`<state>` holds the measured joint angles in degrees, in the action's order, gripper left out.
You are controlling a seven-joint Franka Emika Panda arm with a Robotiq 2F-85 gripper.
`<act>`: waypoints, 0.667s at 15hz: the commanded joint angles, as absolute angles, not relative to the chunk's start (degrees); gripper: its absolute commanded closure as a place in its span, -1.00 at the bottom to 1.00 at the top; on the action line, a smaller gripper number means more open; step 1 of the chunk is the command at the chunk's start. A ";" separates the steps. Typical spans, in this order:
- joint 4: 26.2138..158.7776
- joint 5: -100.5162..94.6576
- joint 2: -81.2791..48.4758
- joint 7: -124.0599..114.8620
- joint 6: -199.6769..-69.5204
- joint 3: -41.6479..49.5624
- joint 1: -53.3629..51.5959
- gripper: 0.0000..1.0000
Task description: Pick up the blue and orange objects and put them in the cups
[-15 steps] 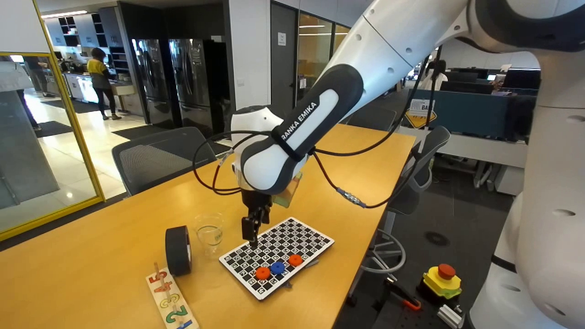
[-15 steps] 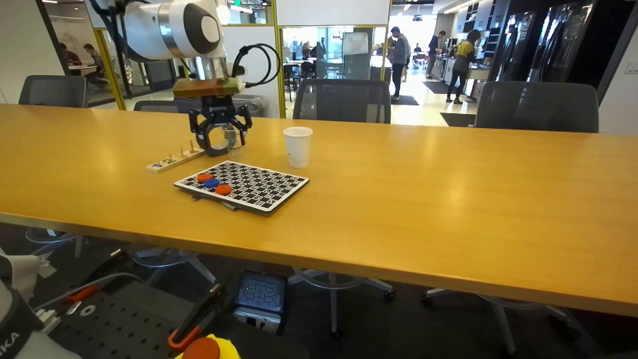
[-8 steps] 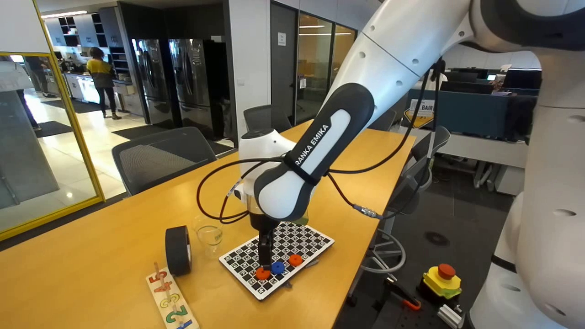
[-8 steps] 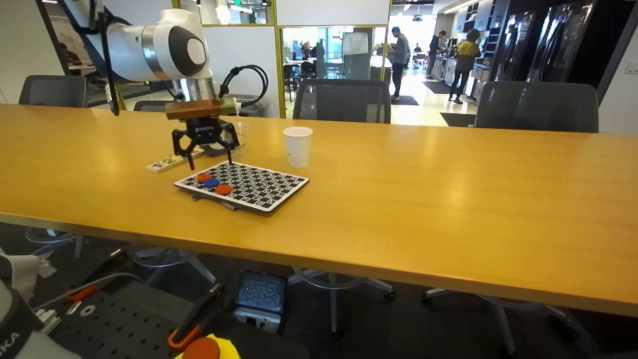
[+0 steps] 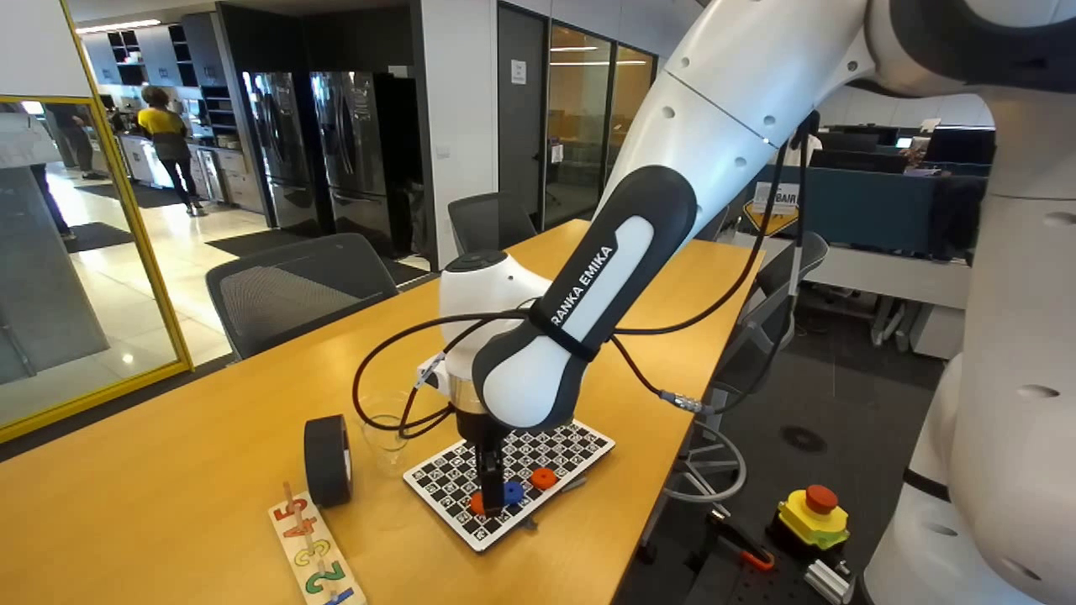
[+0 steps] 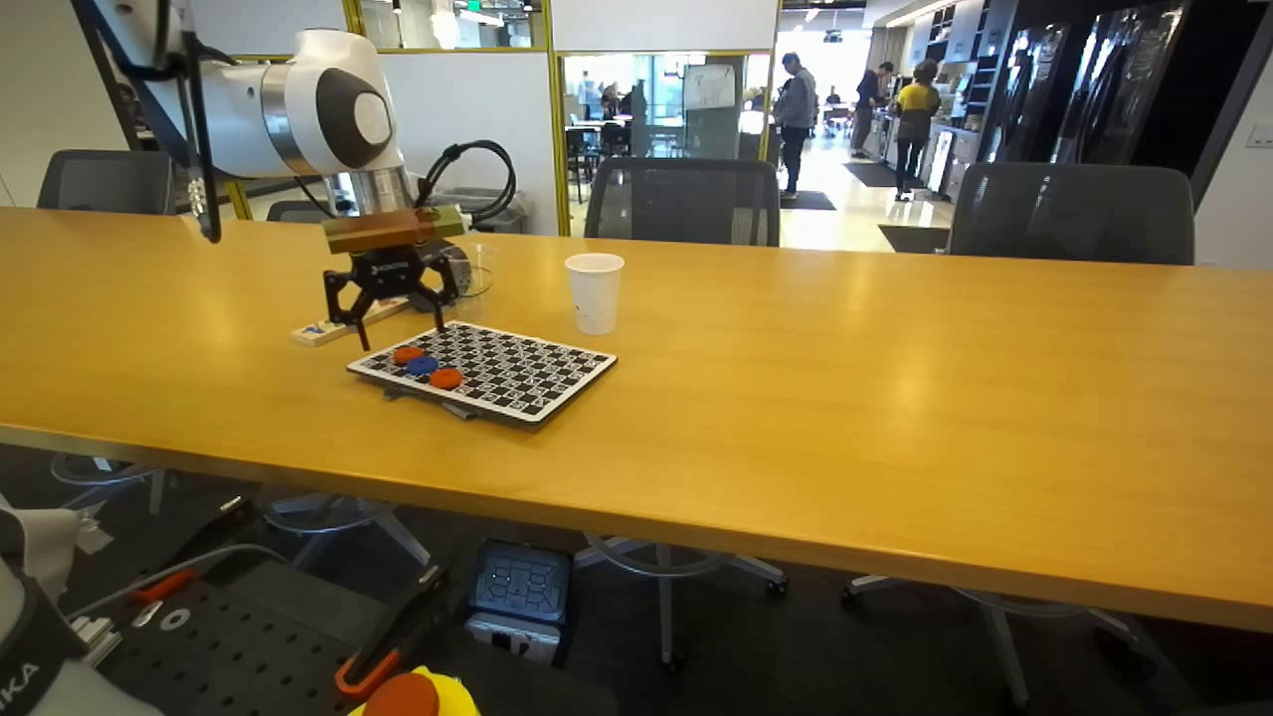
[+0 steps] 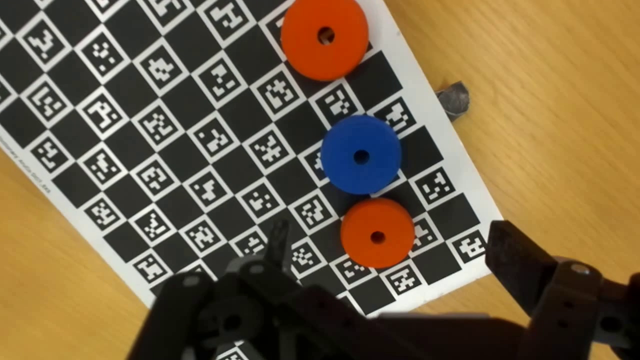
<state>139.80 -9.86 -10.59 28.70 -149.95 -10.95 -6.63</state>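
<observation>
Jaws stand wide, empty; the orange disc (image 7: 377,225) just beside the blue disc (image 7: 361,142) lies below and between them.

The arm (image 5: 748,76) is mostly shiny white with black sections (image 5: 660,193), and 1 has "RANKA EMIKA" lettering (image 5: 582,286) showing in white. Black cables (image 5: 471,318) loop off it — with 1 silvery connector (image 5: 683,402). There's a brown-and-olive block (image 6: 383,233) above the gripper (image 6: 403,339), which is black with round grey screw heads (image 7: 580,269).

Far table edge (image 6: 865,255): exterior views face it, squarely or obliquely
Checkerboard (image 7: 215,140): close below wrist view; shared by all
</observation>
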 commanded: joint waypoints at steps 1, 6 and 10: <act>140.34 -8.96 -11.11 32.34 -152.47 -11.83 -5.88 -1.00; 139.84 -8.60 -12.56 34.36 -153.16 -11.99 -5.41 -1.00; 139.49 -8.19 -13.43 35.64 -153.78 -12.22 -4.98 -1.00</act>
<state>139.92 -9.65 -12.93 33.29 -152.41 -11.07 -6.24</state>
